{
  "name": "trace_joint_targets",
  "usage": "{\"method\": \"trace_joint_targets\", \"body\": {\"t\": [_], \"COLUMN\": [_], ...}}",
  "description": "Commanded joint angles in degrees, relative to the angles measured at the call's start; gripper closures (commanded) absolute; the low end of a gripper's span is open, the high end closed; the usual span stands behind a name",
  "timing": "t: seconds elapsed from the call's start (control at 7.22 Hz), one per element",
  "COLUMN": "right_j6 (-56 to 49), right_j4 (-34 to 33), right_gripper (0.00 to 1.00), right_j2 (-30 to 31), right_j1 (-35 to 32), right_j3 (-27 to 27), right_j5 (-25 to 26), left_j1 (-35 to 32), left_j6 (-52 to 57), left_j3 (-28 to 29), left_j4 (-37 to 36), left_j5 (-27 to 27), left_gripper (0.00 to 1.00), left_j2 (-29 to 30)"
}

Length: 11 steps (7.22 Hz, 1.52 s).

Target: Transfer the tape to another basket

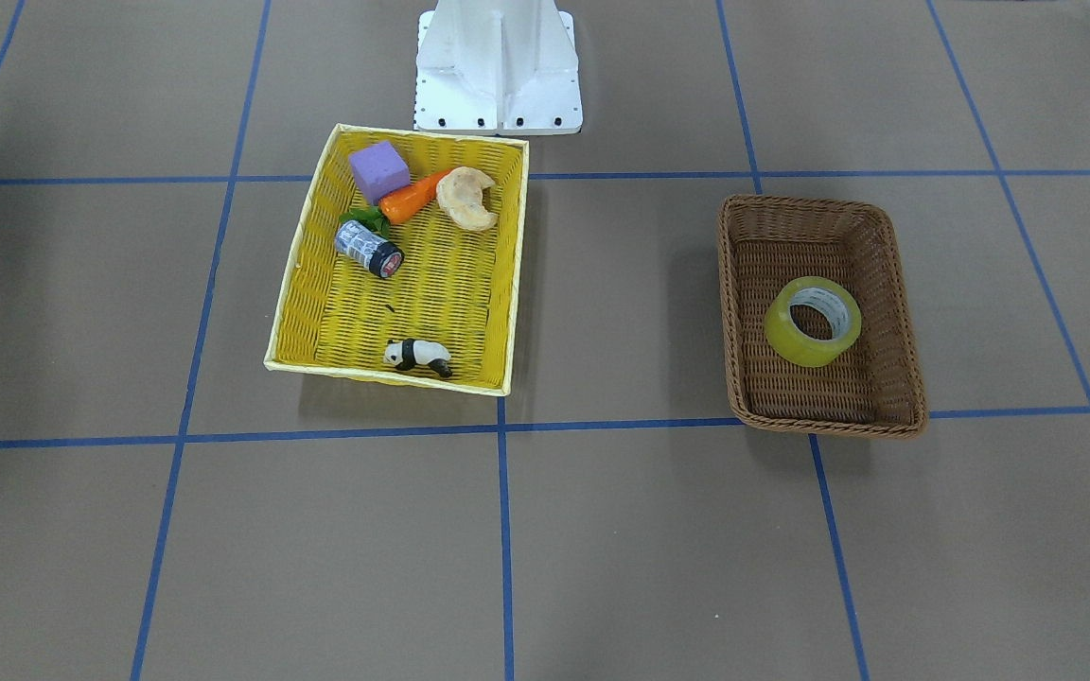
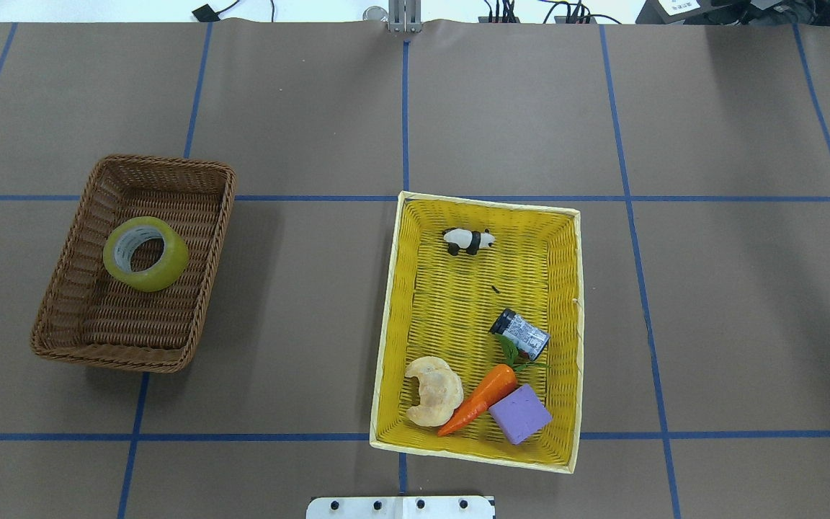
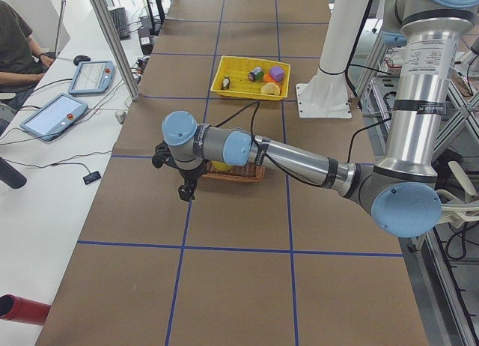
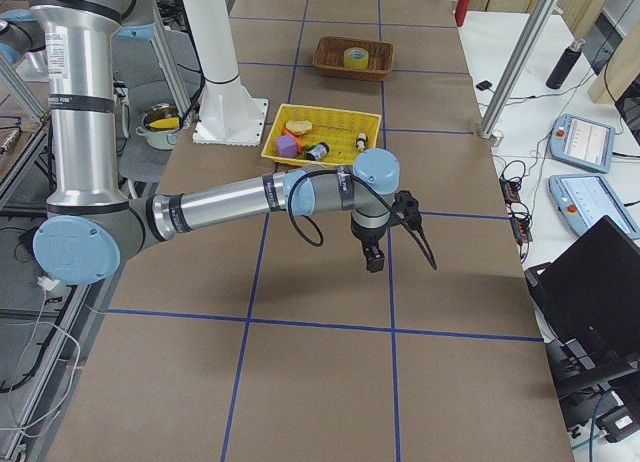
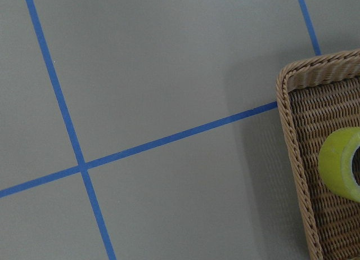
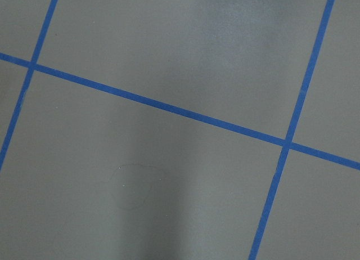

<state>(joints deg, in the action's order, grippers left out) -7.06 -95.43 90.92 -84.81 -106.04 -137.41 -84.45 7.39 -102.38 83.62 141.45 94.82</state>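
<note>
The tape (image 1: 791,342), a yellow translucent roll with a grey-white core, lies flat in the brown wicker basket (image 1: 753,227). Both show in the overhead view, tape (image 2: 173,261) and basket (image 2: 98,353), and at the right edge of the left wrist view, tape (image 5: 334,164) and basket (image 5: 292,130). My left gripper (image 3: 185,190) hangs beside the basket's outer end, above bare table. I cannot tell if it is open or shut. My right gripper (image 4: 373,262) hangs over bare table, far from both baskets. I cannot tell its state either.
A bright yellow basket (image 2: 458,288) near the robot base (image 1: 498,76) holds a purple cube (image 2: 520,413), a toy carrot (image 2: 483,395), a bread piece (image 2: 433,389), a grey can (image 2: 523,335) and a panda figure (image 2: 467,240). Blue tape lines cross the brown table.
</note>
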Motion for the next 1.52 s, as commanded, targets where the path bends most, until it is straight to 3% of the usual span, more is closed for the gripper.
{"method": "trace_joint_targets", "body": {"t": [0.0, 0.14, 0.83, 1.39], "right_j6": [-0.2, 0.6, 0.6, 0.6], "right_j4": [0.2, 1.9, 2.1, 2.1], "right_gripper": [0.0, 0.0, 0.0, 0.0], "right_j2": [0.7, 0.0, 0.0, -0.2], "right_j1": [0.3, 0.3, 0.7, 0.7], "right_j3": [0.6, 1.2, -0.6, -1.1], "right_j5": [0.3, 0.3, 0.5, 0.9], "left_j1": [0.3, 0.2, 0.3, 0.3], "left_j6": [0.1, -0.1, 0.0, 0.0], "left_j3": [-4.0, -8.1, -4.5, -2.7], "left_j4": [0.1, 0.0, 7.1, 7.9], "left_j5": [0.1, -0.6, 0.1, 0.1], "left_gripper": [0.02, 0.02, 0.02, 0.02], "left_j2": [-1.2, -1.9, -3.2, -3.3]}}
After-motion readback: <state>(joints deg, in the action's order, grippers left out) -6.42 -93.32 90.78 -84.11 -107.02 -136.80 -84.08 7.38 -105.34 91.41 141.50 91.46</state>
